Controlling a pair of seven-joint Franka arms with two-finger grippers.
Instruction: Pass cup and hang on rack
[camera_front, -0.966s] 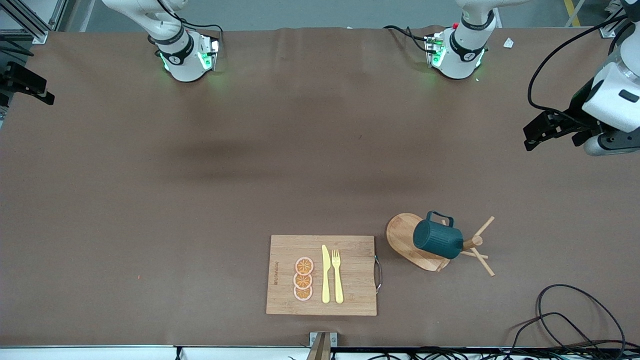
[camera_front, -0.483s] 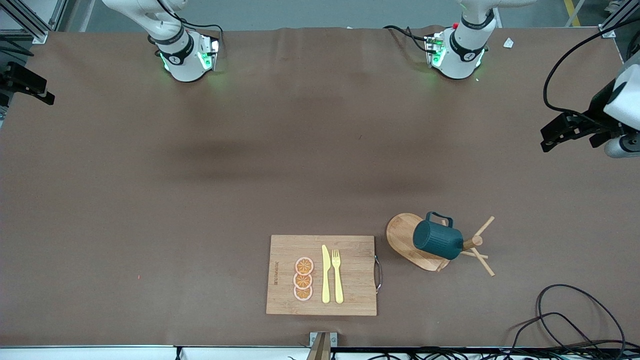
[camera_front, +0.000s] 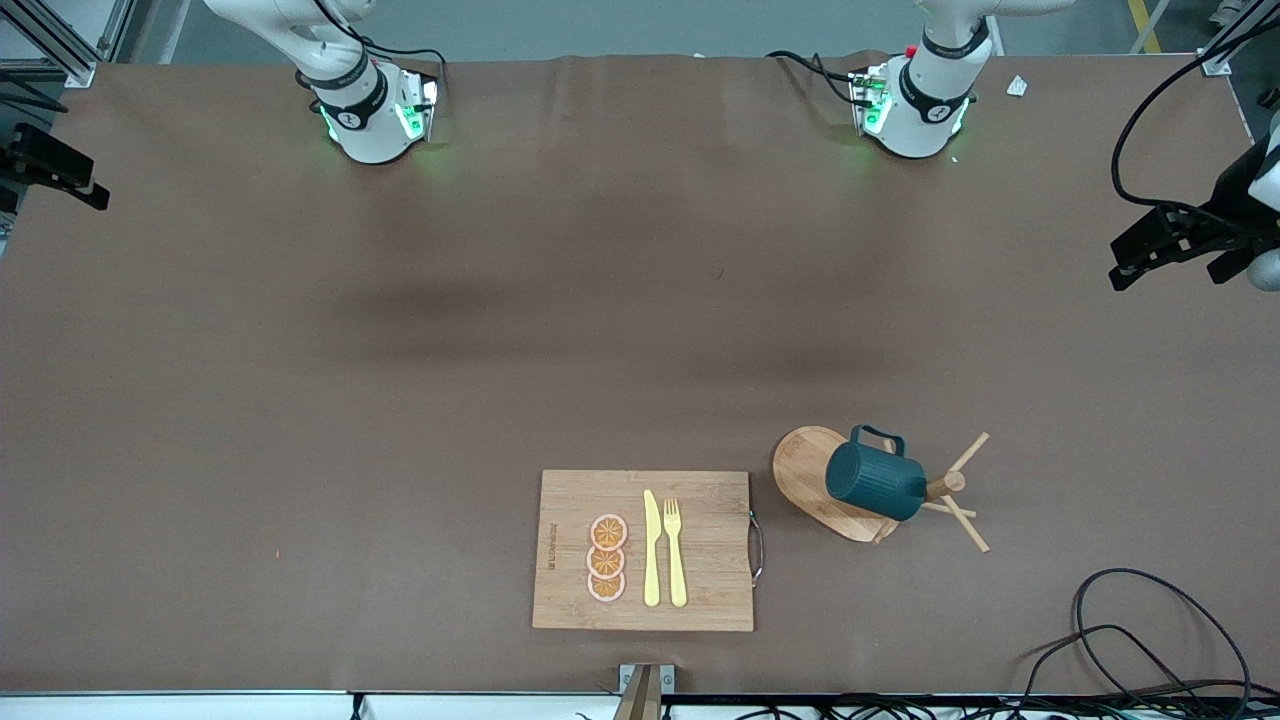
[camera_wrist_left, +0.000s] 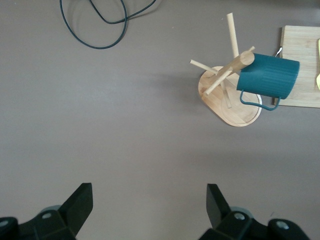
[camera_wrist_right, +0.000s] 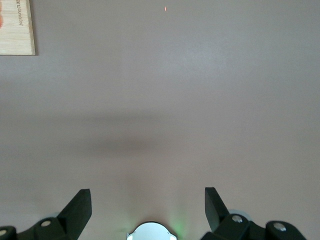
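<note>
The dark teal ribbed cup (camera_front: 875, 482) hangs on its side on the wooden rack (camera_front: 805, 468), against the top of the post, with its handle toward the robots. I cannot tell which peg bears it. Cup (camera_wrist_left: 267, 76) and rack (camera_wrist_left: 235, 107) also show in the left wrist view. My left gripper (camera_front: 1125, 262) is open and empty, up in the air over the table's edge at the left arm's end, well away from the rack. Its fingers (camera_wrist_left: 80, 202) are wide apart. My right gripper (camera_wrist_right: 148, 202) is open and empty over bare table by its own base, at the far left edge of the front view.
A wooden cutting board (camera_front: 700, 590) with a metal handle lies beside the rack toward the right arm's end. It bears a yellow knife (camera_front: 651, 548), a yellow fork (camera_front: 675, 550) and orange slices (camera_front: 606, 558). A black cable (camera_front: 1150, 640) loops near the table's front corner.
My left gripper has drawn away from the rack toward the left arm's end of the table, open and empty. The cup stays on the rack. The right arm has not moved.
</note>
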